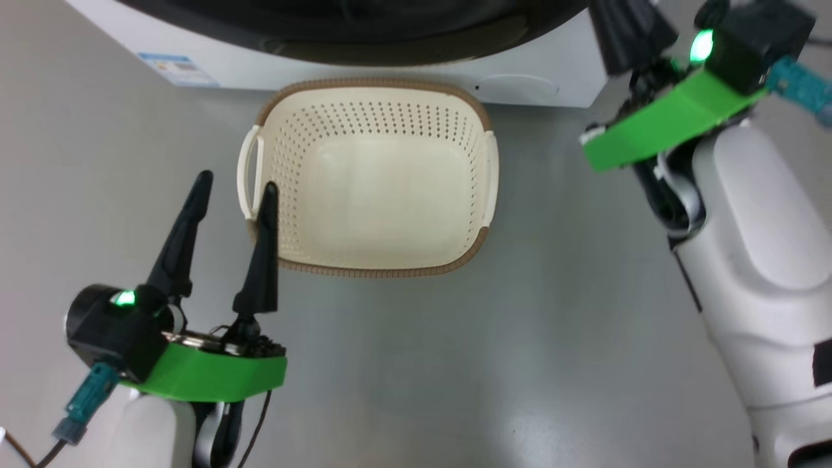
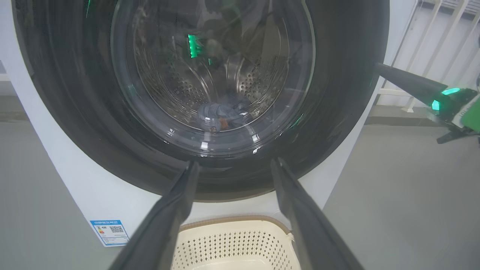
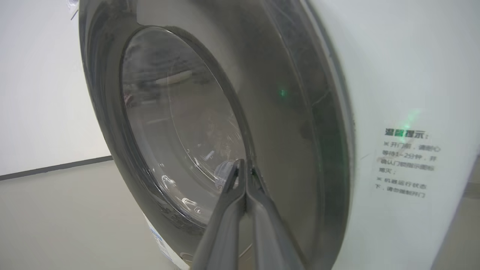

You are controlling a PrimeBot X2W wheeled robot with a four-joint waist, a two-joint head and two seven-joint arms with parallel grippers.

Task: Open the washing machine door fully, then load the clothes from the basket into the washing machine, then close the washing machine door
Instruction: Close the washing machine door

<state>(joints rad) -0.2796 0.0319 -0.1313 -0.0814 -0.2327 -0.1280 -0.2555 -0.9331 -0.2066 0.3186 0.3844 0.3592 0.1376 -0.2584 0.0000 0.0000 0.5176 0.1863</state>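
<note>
The washing machine [image 1: 403, 75] stands at the top of the head view, and its round black door [image 2: 75, 93] lies flat against its front. Through the glass I see the light-blue clothes [image 2: 221, 116] lying low in the steel drum. Before the machine stands the cream basket [image 1: 370, 83], with nothing in it. My left gripper [image 1: 234, 185] is open at the basket's left handle, and in its wrist view it [image 2: 234, 163] points at the door. My right gripper [image 3: 243, 163] is shut on nothing, its tip [image 2: 378, 67] at the door's right edge [image 3: 285, 112].
Grey floor spreads around the basket [image 2: 232, 219]. A blue label [image 2: 110, 232] marks the machine's lower left front, and a printed notice [image 3: 407, 163] its right side. A white railing [image 2: 431, 37] stands to the right of the machine. My pale right forearm [image 1: 760, 260] reaches up the right side.
</note>
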